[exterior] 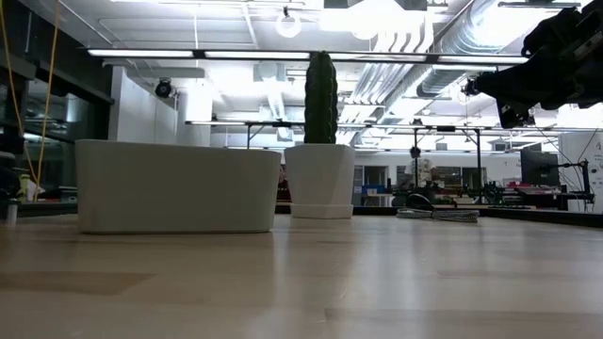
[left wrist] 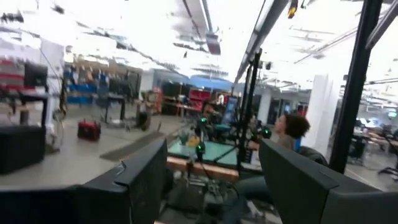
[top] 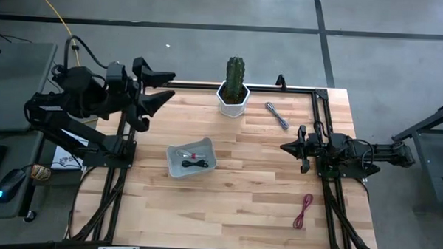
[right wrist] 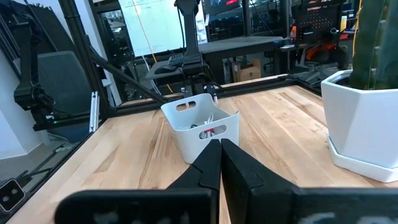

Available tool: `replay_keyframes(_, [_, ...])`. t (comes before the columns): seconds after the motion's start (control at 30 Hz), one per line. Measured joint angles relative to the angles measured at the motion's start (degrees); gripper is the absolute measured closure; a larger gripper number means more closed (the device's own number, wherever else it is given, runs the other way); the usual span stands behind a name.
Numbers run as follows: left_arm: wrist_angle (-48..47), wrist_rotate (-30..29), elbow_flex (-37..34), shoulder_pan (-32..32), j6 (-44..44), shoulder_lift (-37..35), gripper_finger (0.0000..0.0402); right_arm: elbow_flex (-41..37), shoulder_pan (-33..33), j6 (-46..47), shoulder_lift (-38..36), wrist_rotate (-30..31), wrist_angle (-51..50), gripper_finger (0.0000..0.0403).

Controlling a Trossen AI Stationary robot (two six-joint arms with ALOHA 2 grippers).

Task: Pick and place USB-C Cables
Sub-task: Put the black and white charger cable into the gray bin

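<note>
Overhead arrangement of the wooden table, read from left to right. At the far left corner the left gripper is raised above the table's edge with its two fingers spread wide and nothing between them; its wrist camera looks out into the room, where a seated person shows beyond the frame. Left of centre stands a white bin, open at the top, which contains two of the USB-C cables: a black cable lying beside a white-and-red cable (the red marking also shows through the bin's wall in the right wrist view). Behind the bin, at the table's far edge, a cactus rises upright from a white pot. Right of the pot, near the far edge, a grey cable lies loose on the wood, well apart from the bin; in the low view it appears as a flat bundle beside the pot. Farther right, the right gripper points toward the bin from the table's right side, its fingers pressed together and holding nothing. Near the front right corner a dark red cable lies on the table, close to the rail of the right arm's frame and well apart from the other cables.
</note>
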Motion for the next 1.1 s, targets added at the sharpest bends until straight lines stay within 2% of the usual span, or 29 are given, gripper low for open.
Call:
replay_keyframes(0.3, [0.1,0.1,0.0,0.0,1.3,0.1,0.0165,0.0,0.0,0.9,0.0,0.0,0.3,0.0402])
replay_keyframes(0.57, [-0.4,0.1,0.0,0.0,1.7,0.0,0.0165,0.0,0.0,15.8,0.0,0.3,6.0,0.0402])
replay_keyframes(0.87, [-0.4,0.1,0.0,0.0,1.7,0.0,0.0165,0.0,0.0,24.5,0.0,4.1,10.0,0.0402])
replay_keyframes(1.1, [-0.4,0.1,0.0,0.0,1.3,0.0,0.0165,0.0,0.0,19.4,0.0,4.4,8.5,0.0402])
